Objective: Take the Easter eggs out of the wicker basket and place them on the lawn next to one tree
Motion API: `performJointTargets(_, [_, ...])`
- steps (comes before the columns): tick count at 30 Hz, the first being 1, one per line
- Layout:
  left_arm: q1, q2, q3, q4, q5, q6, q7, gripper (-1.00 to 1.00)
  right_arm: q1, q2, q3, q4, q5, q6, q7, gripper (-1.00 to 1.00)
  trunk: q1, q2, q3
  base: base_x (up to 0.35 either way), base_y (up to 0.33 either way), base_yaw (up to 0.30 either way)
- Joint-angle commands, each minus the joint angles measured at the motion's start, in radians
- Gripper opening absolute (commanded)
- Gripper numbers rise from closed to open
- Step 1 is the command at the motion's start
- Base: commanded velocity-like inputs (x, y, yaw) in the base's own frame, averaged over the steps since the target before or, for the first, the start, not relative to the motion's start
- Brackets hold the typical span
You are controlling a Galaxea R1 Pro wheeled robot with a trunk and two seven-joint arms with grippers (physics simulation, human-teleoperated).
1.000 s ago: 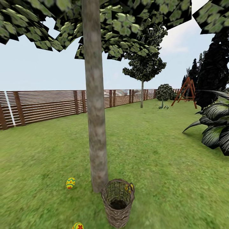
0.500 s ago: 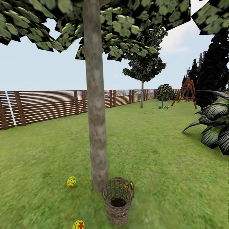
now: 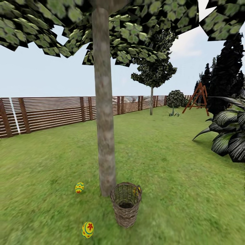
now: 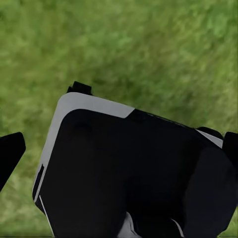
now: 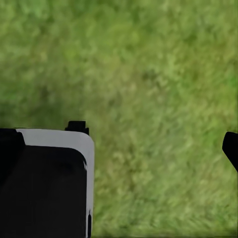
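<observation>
Two yellow painted Easter eggs lie on the lawn (image 3: 177, 190) left of the tree (image 3: 104, 136): one (image 3: 79, 187) close to the trunk's foot, one (image 3: 87, 230) nearer to me. The wicker basket (image 3: 126, 208) stands upright just in front and right of the trunk. A yellow patch (image 3: 137, 191) shows at its far right rim; whether it is inside or behind, I cannot tell. In the wrist views my left gripper (image 4: 119, 148) and right gripper (image 5: 119, 148) hang over grass, fingers (image 4: 10, 153) (image 5: 231, 148) wide apart with nothing held.
A brown slat fence (image 3: 51, 114) bounds the garden at left and back. Dark broad-leaved plants (image 3: 226, 136) crowd the right edge. A thin-trunked tree (image 3: 151, 98), a shrub (image 3: 176, 98) and a red swing frame (image 3: 198, 97) stand far back. My dark base (image 4: 124, 178) sits below the left gripper.
The whole picture has shifted: the camera moved, so the basket and eggs sit higher and smaller and the near egg is fully in view. The things themselves have not moved.
</observation>
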Motion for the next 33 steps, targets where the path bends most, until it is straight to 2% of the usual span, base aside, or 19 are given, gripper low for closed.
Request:
performJointTargets(1, [-0.001, -0.001, 0.002, 0.002, 0.008, 0.004, -0.002, 1.0, -0.001, 0.001, 0.009, 0.001, -0.01, 0.002, -0.001, 1.0, 0.0, -0.001, 0.0, -0.341, 0.0, 0.0])
performJointTargets(8, [-0.001, -0.005, 0.002, 0.004, 0.008, 0.006, -0.002, 1.0, 0.001, 0.001, 0.009, 0.002, -0.011, 0.007, -0.001, 1.0, 0.0, -0.001, 0.0, -0.342, 0.0, 0.0])
performJointTargets(14, [0.016, -0.007, 0.002, 0.005, 0.007, 0.005, -0.002, 1.0, 0.034, 0.002, 0.009, 0.003, -0.011, 0.01, -0.002, 1.0, 0.0, -0.001, 0.0, -0.293, 0.0, 0.0])
performJointTargets(22, [0.023, -0.005, 0.002, 0.004, 0.007, 0.008, -0.004, 1.0, 0.038, 0.002, 0.006, 0.0, -0.018, 0.013, -0.002, 1.0, 0.0, -0.001, 0.0, -0.057, 0.0, 0.0])
performJointTargets(28, [0.024, -0.014, 0.001, 0.005, 0.0, 0.011, -0.006, 1.0, 0.042, 0.034, 0.006, 0.002, -0.015, 0.037, 0.0, 1.0, 0.0, -0.001, 0.0, -0.002, 0.0, 0.0])
performJointTargets(29, [0.024, -0.02, 0.001, 0.006, -0.021, 0.014, -0.005, 1.0, 0.045, 0.038, 0.006, 0.003, -0.015, 0.064, 0.001, 1.0, 0.0, -0.001, 0.0, 0.0, 0.0, 0.0])
performJointTargets(33, [0.044, -0.024, 0.001, 0.007, -0.101, 0.014, -0.005, 1.0, 0.047, 0.045, 0.005, 0.003, -0.016, 0.094, 0.002, 1.0, 0.0, -0.001, 0.0, 0.0, 0.0, 0.0])
